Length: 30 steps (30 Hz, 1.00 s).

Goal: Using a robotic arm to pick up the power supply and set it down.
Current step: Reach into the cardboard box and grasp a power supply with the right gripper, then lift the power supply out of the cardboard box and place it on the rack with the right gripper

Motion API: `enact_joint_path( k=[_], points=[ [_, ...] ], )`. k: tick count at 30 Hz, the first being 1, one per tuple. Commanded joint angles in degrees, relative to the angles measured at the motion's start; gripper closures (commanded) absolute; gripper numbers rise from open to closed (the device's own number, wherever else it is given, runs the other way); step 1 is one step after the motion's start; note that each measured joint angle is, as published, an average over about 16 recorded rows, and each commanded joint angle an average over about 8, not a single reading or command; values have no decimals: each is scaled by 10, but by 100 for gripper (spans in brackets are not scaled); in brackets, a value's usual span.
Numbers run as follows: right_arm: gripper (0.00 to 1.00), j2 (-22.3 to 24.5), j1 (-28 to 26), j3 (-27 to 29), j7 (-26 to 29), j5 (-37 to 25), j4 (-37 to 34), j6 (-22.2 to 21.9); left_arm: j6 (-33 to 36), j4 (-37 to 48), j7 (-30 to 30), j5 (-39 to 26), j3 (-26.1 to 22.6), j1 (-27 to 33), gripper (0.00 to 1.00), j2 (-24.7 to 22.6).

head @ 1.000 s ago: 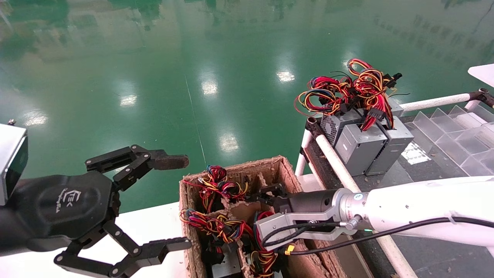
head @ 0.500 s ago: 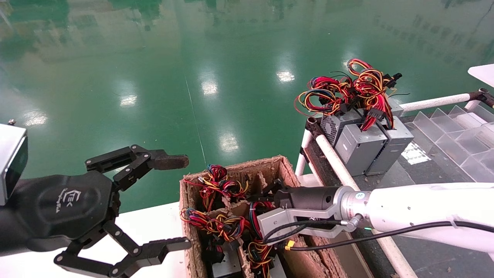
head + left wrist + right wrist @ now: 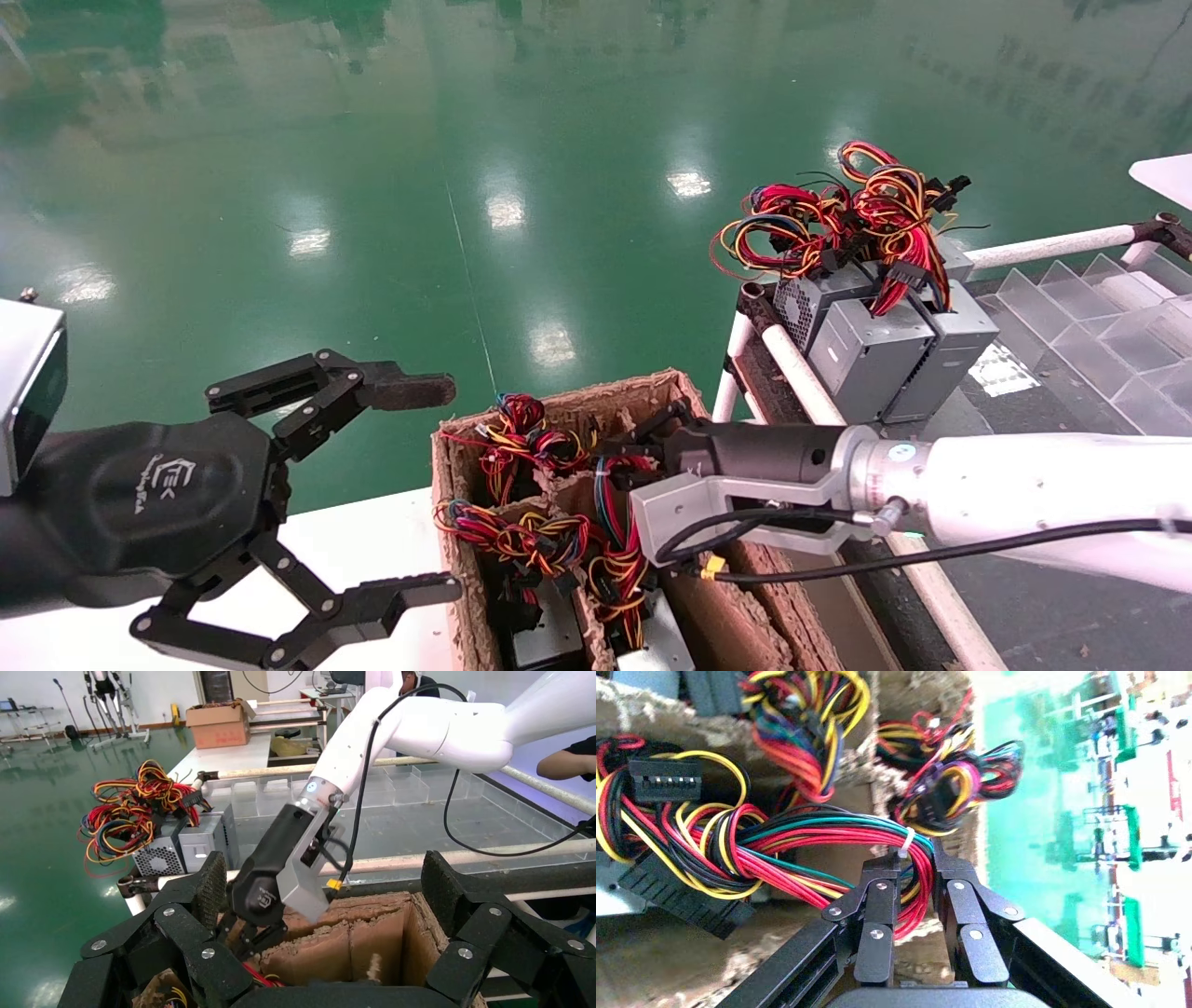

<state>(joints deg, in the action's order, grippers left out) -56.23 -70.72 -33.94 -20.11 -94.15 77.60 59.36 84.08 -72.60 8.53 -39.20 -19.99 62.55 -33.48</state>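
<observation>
My right gripper (image 3: 622, 461) reaches into the cardboard box (image 3: 596, 401) and is shut on the zip-tied red, yellow and blue wire bundle (image 3: 807, 846) of the power supply (image 3: 656, 645). In the right wrist view the gripper (image 3: 912, 864) has both fingers clamped on the red loop. The wires (image 3: 615, 559) hang from the fingers down to the grey body, which shows partly at the bottom edge. My left gripper (image 3: 453, 486) stays open to the left of the box, holding nothing. The left wrist view shows the left gripper (image 3: 323, 881) facing the box (image 3: 365, 931).
Other wire bundles (image 3: 517, 438) and another grey unit (image 3: 549, 638) sit in some of the box's remaining compartments; those at the right are empty. Four grey power supplies (image 3: 875, 349) with sprawling wires (image 3: 838, 219) stand on the rack at the right, beside clear plastic dividers (image 3: 1099, 326). Green floor lies beyond.
My right gripper has moved upward and just closed on the wire bundle. The wires are still slack and the grey body is still down in the box. The left arm has not moved.
</observation>
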Motion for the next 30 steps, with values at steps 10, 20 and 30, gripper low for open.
enact_joint_path(
  k=[10,20,30],
  points=[
    [100,27,4,46,-35,89,2,3,0,0,0,0,0,0,0,0],
    [100,69,19,113,-56,213,3,25,0,0,0,0,0,0,0,0],
    [100,113,36,188,-74,331,2,45,0,0,0,0,0,0,0,0]
  ],
)
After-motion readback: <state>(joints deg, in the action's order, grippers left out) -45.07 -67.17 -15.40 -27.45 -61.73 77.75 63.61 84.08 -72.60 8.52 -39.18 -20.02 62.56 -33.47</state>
